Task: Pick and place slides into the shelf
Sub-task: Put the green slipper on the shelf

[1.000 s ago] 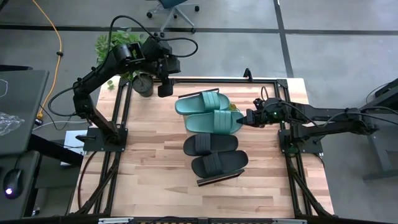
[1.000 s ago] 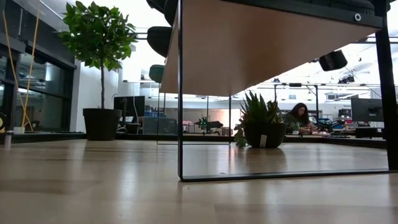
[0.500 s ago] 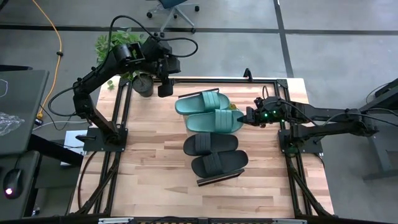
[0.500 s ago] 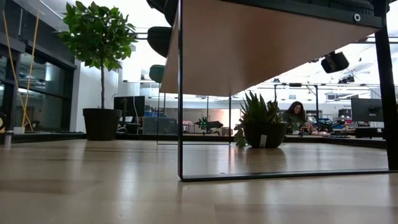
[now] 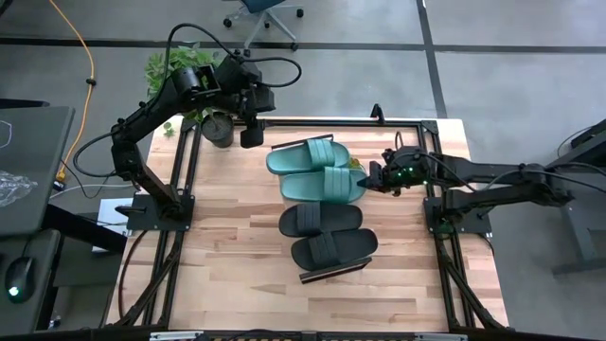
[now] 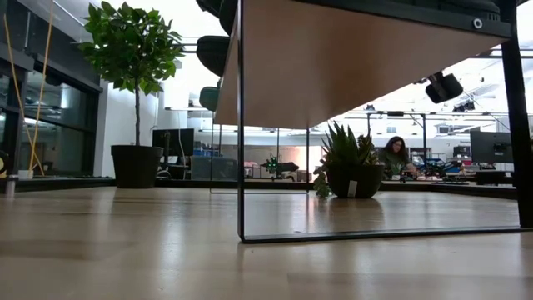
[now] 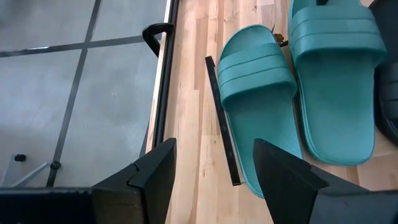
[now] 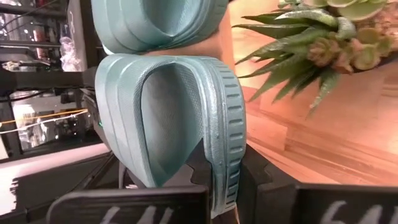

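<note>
Four slides lie side by side, soles down, on the shelf [image 5: 333, 272], whose dark end frame [image 7: 222, 124] and wooden underside [image 6: 350, 58] show. Two are teal [image 5: 305, 156] [image 5: 324, 184], two black [image 5: 320, 220] [image 5: 331, 250]. My right gripper [image 5: 372, 177] is at the toe end of the second teal slide [image 8: 168, 106], shut on it. My left gripper [image 5: 251, 133] hangs open [image 7: 214, 149] above the table's far side, left of the first teal slide [image 7: 261, 106], touching nothing. My right gripper holds the second teal slide by the toe edge of its sole, near where the strap meets the sole at the toe opening. One finger [image 8: 130, 205] is inside the opening, the other [image 8: 323, 205] outside. It comes slanting down from the table's right. The slide lies on the shelf.
A potted plant [image 5: 216, 128] stands at the table's far left corner, behind my left gripper. A small succulent [image 8: 311, 37] [image 6: 350, 167] sits just beyond the held slide's toe. Dark rails [image 5: 407, 121] edge the table. Bare wood [image 5: 227, 237] lies left of the shelf. A person [image 6: 398, 158] sits far behind.
My right gripper has moved a little toward the table's left, and the second teal slide has slid the same way along the shelf with it.
</note>
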You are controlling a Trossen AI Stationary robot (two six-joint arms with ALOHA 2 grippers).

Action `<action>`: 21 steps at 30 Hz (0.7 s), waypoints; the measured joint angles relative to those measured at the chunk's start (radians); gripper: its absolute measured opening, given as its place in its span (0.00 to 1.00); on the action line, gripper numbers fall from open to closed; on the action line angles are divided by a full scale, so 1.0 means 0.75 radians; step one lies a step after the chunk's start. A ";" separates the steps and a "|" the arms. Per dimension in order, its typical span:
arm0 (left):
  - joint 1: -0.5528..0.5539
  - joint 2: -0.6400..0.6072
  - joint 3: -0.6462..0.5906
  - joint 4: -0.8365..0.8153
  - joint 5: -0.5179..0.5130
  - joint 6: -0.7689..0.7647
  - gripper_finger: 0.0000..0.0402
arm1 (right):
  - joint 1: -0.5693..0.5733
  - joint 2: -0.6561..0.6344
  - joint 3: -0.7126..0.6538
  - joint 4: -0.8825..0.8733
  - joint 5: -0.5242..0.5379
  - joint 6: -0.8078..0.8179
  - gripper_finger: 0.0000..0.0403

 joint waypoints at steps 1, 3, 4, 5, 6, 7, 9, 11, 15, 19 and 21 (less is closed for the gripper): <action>0.000 0.000 0.000 0.000 0.000 0.000 0.50 | 0.000 0.012 0.000 0.017 -0.005 0.000 0.02; 0.000 0.000 0.000 0.000 0.000 0.000 0.50 | 0.000 0.035 0.000 0.045 -0.007 0.000 0.02; 0.000 0.000 0.000 0.000 0.000 0.000 0.50 | 0.000 0.048 0.000 0.060 -0.010 0.000 0.02; 0.000 0.000 0.000 0.000 0.000 0.000 0.50 | 0.000 0.057 0.000 0.068 -0.013 0.000 0.02; 0.000 0.000 0.000 -0.001 0.000 0.000 0.50 | 0.000 0.065 0.000 0.072 -0.016 0.000 0.02; 0.000 0.000 0.000 0.000 0.000 0.000 0.50 | 0.000 0.075 0.000 0.081 -0.018 0.000 0.02; 0.000 0.000 0.000 -0.001 0.000 0.001 0.50 | 0.000 0.087 0.000 0.096 -0.022 0.000 0.02; 0.000 0.000 0.000 -0.001 0.000 0.001 0.50 | 0.000 0.097 0.000 0.127 -0.025 -0.004 0.02; 0.000 0.000 0.000 0.000 0.000 0.001 0.50 | 0.000 0.098 0.000 0.146 -0.025 -0.009 0.02; 0.000 0.000 0.000 0.001 0.000 0.002 0.50 | 0.000 0.098 0.000 0.156 -0.028 -0.015 0.02; 0.000 0.000 0.000 0.001 0.000 0.006 0.50 | 0.000 0.098 0.000 0.155 -0.027 -0.015 0.02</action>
